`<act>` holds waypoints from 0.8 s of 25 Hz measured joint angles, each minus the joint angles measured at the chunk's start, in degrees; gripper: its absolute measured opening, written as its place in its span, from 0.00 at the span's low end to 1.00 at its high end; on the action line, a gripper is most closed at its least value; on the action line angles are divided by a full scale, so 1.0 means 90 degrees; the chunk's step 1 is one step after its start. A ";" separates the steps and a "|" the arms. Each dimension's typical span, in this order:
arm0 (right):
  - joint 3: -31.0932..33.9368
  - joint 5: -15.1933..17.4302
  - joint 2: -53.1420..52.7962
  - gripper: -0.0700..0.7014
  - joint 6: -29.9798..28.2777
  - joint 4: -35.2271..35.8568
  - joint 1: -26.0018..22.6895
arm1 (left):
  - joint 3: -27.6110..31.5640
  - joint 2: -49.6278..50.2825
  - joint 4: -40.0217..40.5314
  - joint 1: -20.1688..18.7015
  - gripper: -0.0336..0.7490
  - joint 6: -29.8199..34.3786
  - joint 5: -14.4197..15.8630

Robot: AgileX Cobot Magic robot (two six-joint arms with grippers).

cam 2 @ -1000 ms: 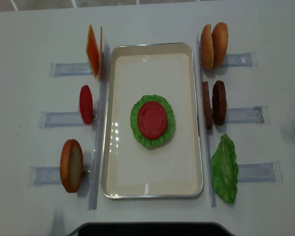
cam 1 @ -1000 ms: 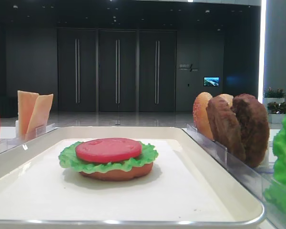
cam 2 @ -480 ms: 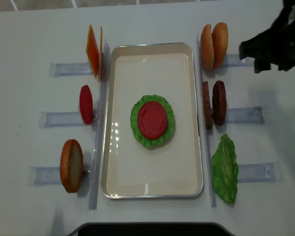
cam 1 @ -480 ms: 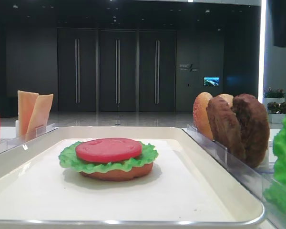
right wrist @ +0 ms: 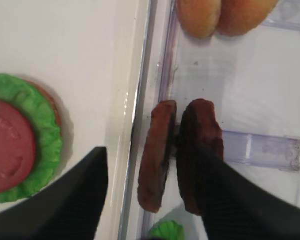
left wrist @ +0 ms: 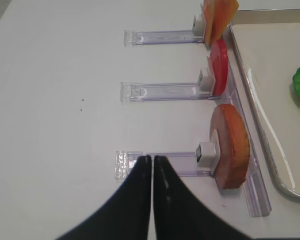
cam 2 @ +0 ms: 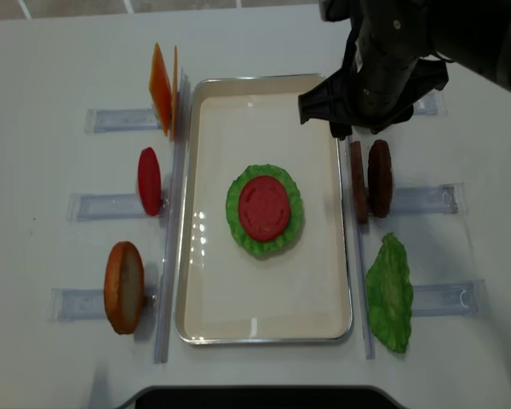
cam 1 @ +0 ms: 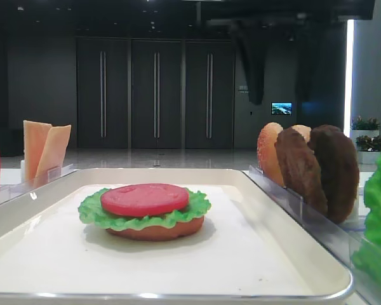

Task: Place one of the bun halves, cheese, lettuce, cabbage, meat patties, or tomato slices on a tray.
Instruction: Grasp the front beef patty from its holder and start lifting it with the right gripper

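The cream tray point(cam 2: 264, 328) holds a stack point(cam 2: 264, 207) of bun half, lettuce and tomato slice. Two meat patties point(right wrist: 157, 150) point(right wrist: 202, 130) stand on edge in the clear rack right of the tray, also seen from above point(cam 2: 379, 177). My right gripper point(right wrist: 152, 165) hangs open above them, one finger over the tray rim and the other finger over the outer patty, holding nothing. My left gripper point(left wrist: 152, 159) is shut and empty over the rack strip beside the left bun half point(left wrist: 230, 145). No cabbage is in view.
Left racks hold cheese point(cam 2: 162, 88), a tomato slice point(cam 2: 150, 181) and a bun half point(cam 2: 123, 287). At right, two bun halves point(right wrist: 225, 15) stand behind the patties and a lettuce leaf point(cam 2: 390, 292) in front. My right arm point(cam 2: 392, 60) covers the far right corner.
My right arm has come in from the upper right and moved left, now over the patty rack and hiding the right bun halves from above. No food has moved.
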 joint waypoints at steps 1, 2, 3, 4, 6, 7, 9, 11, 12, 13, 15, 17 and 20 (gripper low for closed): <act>-0.0013 0.0006 0.0130 0.57 0.0006 0.0000 0.0000 | 0.0000 0.0000 0.0000 0.0000 0.04 0.0000 0.0000; -0.0013 0.0032 0.0227 0.57 0.0012 -0.0007 0.0000 | 0.0000 0.0000 0.0000 0.0000 0.04 0.0000 0.0000; -0.0013 0.0061 0.0332 0.57 0.0012 -0.0013 0.0000 | 0.0000 0.0000 0.0000 0.0000 0.04 0.0000 0.0000; -0.0013 0.0076 0.0420 0.57 0.0012 -0.0013 0.0000 | 0.0000 0.0000 0.0000 0.0000 0.04 0.0000 0.0000; -0.0013 0.0123 0.0561 0.57 0.0018 -0.0021 -0.0013 | 0.0000 0.0000 0.0000 0.0000 0.04 0.0000 0.0000; -0.0013 0.0138 0.0626 0.57 0.0018 -0.0021 -0.0021 | 0.0000 0.0000 0.0000 0.0000 0.04 0.0000 0.0000; -0.0013 0.0139 0.0736 0.57 0.0018 -0.0021 -0.0027 | 0.0000 0.0000 0.0000 0.0000 0.04 0.0000 0.0000; -0.0013 0.0139 0.0846 0.57 0.0018 -0.0026 -0.0032 | 0.0000 0.0000 0.0000 0.0000 0.04 0.0000 0.0000; -0.0013 0.0139 0.0894 0.57 0.0018 -0.0026 -0.0040 | 0.0000 0.0000 0.0000 0.0000 0.04 0.0000 0.0000; -0.0013 0.0139 0.0932 0.57 0.0018 -0.0026 -0.0040 | 0.0000 0.0000 0.0000 0.0000 0.04 0.0000 0.0000; -0.0013 0.0139 0.1006 0.57 0.0018 -0.0040 -0.0040 | 0.0000 0.0000 0.0000 0.0000 0.04 0.0000 0.0000; -0.0020 0.0139 0.1080 0.54 0.0018 -0.0095 -0.0040 | 0.0000 0.0000 0.0000 0.0000 0.04 0.0000 0.0000; -0.0020 0.0134 0.1165 0.32 0.0018 -0.0227 -0.0040 | 0.0000 0.0000 0.0000 0.0000 0.04 0.0000 0.0000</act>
